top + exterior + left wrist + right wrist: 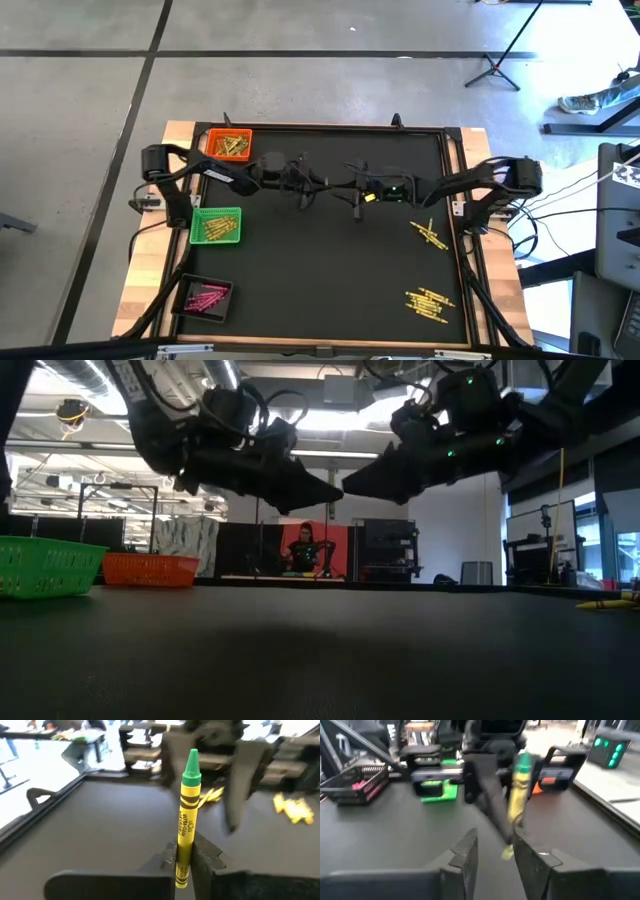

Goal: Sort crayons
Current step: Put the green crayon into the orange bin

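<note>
The left claw point(184, 855) is clamped narrow on the lower end of a green-tipped crayon point(187, 820) in a yellow wrapper, which stands up between its fingers, while the right claw point(492, 842) faces it from just beside with its fingers apart and nothing between them; in the high view the two meet in the air over the middle of the black table point(330, 290), left claw point(303, 186) at about 9 o'clock of centre and right claw point(357, 192) at about 3 o'clock. This looks like a hand-over just completed, so the step to do well is the parting: the right claw should back straight away toward 3 o'clock, jaws wide enough to clear the crayon's tip, before the left arm swings. The grip sits low on the stick, so the long free end could lever or slip if nudged; a slow, level carry would be safer. The green tray point(216, 226) at 9 o'clock of the table seems the likely home, though I cannot tell for certain; the orange tray point(228, 145) lies at 10 o'clock and the black tray point(203, 296) at 8 o'clock. Release low over the tray, well inside its rim. More loose crayons point(430, 235) wait at 4 o'clock and a second cluster point(430, 303) at 5 o'clock
</note>
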Tool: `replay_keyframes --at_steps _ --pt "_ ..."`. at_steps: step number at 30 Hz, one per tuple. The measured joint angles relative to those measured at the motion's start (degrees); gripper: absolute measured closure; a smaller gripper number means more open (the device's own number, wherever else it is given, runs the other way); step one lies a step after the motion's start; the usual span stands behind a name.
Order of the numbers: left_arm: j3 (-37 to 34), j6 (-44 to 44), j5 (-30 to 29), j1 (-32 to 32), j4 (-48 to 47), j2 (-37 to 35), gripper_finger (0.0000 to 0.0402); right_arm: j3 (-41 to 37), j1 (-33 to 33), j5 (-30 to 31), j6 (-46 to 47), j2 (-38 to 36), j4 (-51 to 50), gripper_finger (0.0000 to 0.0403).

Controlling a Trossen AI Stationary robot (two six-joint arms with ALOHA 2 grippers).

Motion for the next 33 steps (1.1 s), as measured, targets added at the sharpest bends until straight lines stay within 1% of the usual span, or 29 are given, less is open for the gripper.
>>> replay_keyframes --at_steps 3,5,7,9,12,15,17,19,21,24,30,33 --pt "0.0 2.6 -2.4 0.9 -11.1 -4.3 0.0383 0.0 0.0 0.0 -0.1 -4.7 -8.4 0.0272" --pt "0.0 4.4 -5.1 1.6 -18.1 -7.9 0.0383 0.0 0.0 0.1 0.1 -7.3 -14.4 0.0270" --pt "0.0 6.8 -8.2 2.8 -25.3 -11.5 0.0385 0.0 0.0 0.8 0.4 -9.3 -19.4 0.0270" --pt "0.0 8.0 -12.8 3.9 -32.7 -14.7 0.0385 0.0 0.0 2.0 0.8 -10.8 -24.0 0.0270" --pt "0.0 8.4 -20.7 5.5 -42.1 -20.2 0.0385 -0.1 0.0 3.8 2.0 -10.6 -27.2 0.0270" --pt "0.0 8.1 -30.7 7.9 -50.9 -24.9 0.0385 -0.1 0.0 5.5 2.3 -9.2 -27.4 0.0269" --pt "0.0 7.7 -36.8 9.9 -54.6 -27.0 0.0385 -0.1 0.0 5.6 3.0 -8.1 -27.5 0.0269" --pt "0.0 7.3 -39.9 12.5 -58.9 -28.8 0.0385 -0.1 0.0 5.6 3.1 -7.1 -27.0 0.0269" --pt "0.0 6.6 -41.4 15.7 -61.8 -29.4 0.0385 -0.1 0.0 5.6 3.1 -6.3 -27.0 0.0269" --pt "0.0 5.8 -41.7 21.3 -64.9 -29.3 0.0385 -0.1 0.0 5.6 3.2 -5.2 -27.1 0.0269" --pt "0.0 5.0 -40.8 30.4 -67.3 -27.3 0.0385 -0.1 0.0 5.6 3.3 -4.7 -26.9 0.0269" --pt "0.0 5.0 -38.9 33.9 -68.1 -25.8 0.0385 -0.1 0.0 5.6 3.3 -4.7 -26.4 0.0269"
